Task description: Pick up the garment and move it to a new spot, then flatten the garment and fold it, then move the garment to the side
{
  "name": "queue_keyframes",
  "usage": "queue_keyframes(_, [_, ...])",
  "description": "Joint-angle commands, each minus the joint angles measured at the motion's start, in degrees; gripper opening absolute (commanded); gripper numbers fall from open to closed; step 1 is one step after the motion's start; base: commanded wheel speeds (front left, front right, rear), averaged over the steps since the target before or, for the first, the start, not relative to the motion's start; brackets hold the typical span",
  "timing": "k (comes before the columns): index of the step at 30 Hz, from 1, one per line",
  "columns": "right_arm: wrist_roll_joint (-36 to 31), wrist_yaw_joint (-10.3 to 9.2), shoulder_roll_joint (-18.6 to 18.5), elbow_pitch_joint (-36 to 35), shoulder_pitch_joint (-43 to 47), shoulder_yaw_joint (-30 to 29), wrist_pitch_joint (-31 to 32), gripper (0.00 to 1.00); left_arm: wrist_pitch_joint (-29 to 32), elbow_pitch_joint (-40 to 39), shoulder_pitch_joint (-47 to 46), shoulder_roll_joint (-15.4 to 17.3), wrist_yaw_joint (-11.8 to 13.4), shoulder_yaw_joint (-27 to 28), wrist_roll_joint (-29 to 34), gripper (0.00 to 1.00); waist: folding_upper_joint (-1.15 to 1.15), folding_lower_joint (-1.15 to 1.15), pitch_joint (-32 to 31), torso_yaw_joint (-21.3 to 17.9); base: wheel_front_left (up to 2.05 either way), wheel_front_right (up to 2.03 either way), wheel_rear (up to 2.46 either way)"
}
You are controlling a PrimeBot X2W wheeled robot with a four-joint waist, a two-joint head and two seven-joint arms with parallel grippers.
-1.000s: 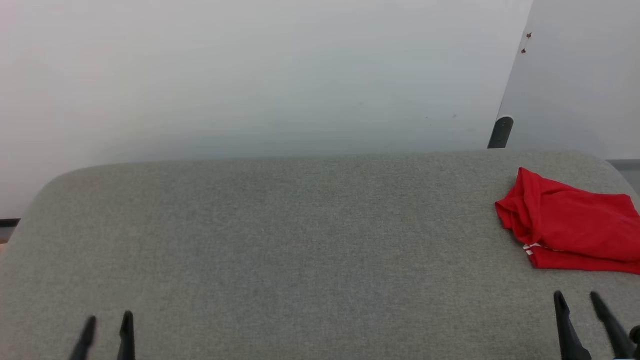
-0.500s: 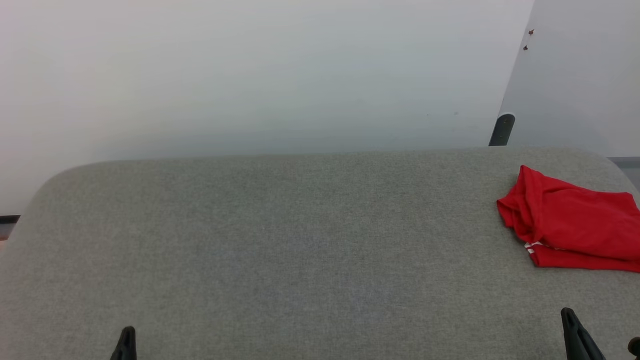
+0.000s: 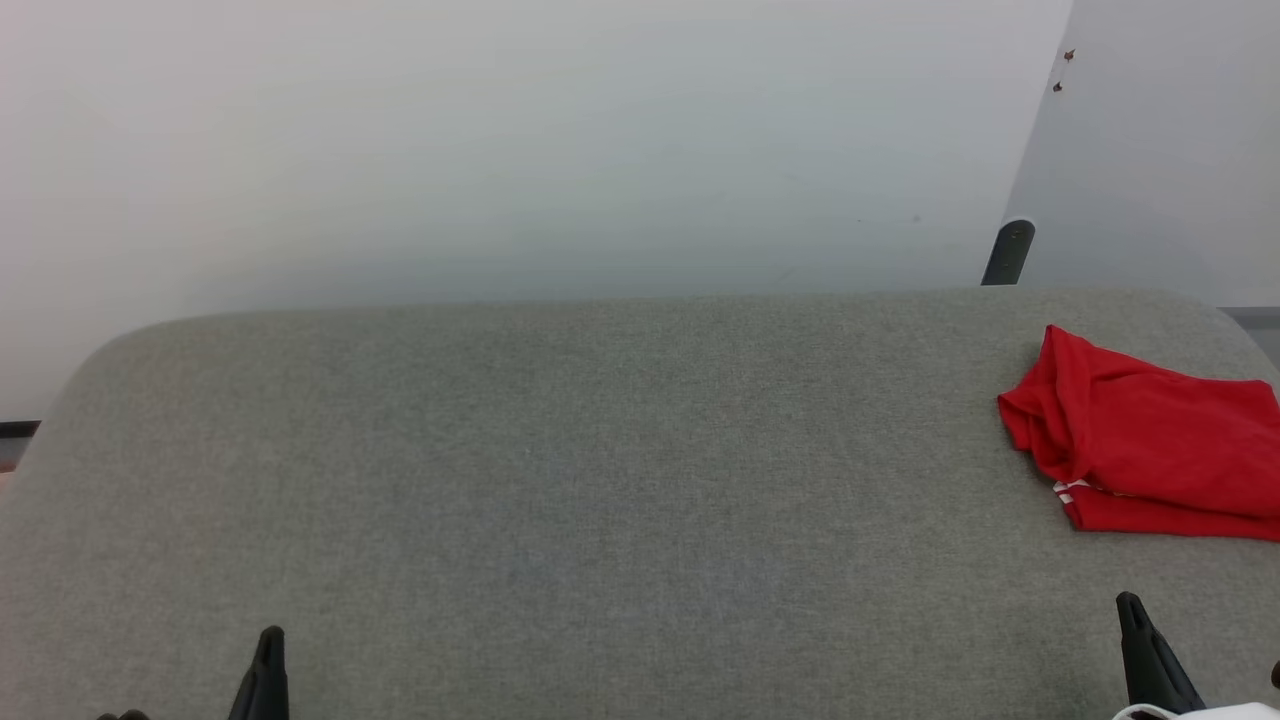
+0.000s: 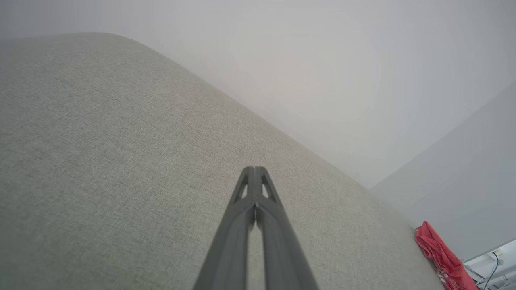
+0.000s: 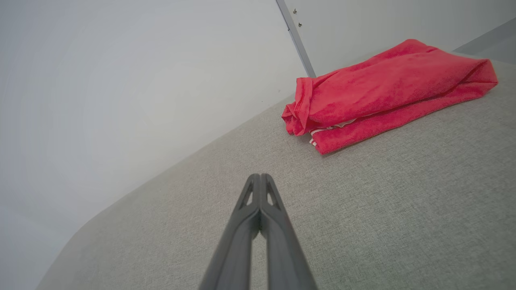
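The garment [image 3: 1150,445], a folded red shirt with a bit of white-red striped trim showing at its near edge, lies at the right end of the grey fabric surface [image 3: 600,480]. The right wrist view shows the garment [image 5: 383,92] up and to the right. In the left wrist view the garment [image 4: 441,253] is far off at lower right. My right gripper [image 3: 1128,606] is shut and empty, near the front edge below the garment; its tips [image 5: 261,177] touch. My left gripper [image 3: 270,640] is shut and empty at lower left, tips [image 4: 254,169] together.
A white wall rises behind the grey surface. A dark post [image 3: 1008,252] stands at the back right, beside a pale panel with two small fixings [image 3: 1063,70]. The surface's rounded corners curve away at the far left and far right.
Both grippers have gone from open to shut, empty. Their fingers show lower in the head view than a second ago. The camera has shifted slightly; the garment lies still.
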Motion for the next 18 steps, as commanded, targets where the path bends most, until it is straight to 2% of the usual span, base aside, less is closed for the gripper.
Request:
queue_keyframes(1, [1.96, -0.01, -0.12, -0.69, -1.77, -0.53, 0.3, 0.0, 0.46, -0.56, -1.59, 0.22, -0.06, 0.32, -1.76, 0.0, 0.0, 0.0, 0.05, 0.02, 0.0, 0.0, 0.0])
queue_keyframes(18, [14.32, -0.01, 1.26, -0.41, -3.91, -1.09, 3.28, 0.0, 4.02, 0.34, -4.67, -1.55, -0.11, 0.32, -13.23, 0.0, 0.0, 0.0, 0.81, 0.21, 0.0, 0.0, 0.0])
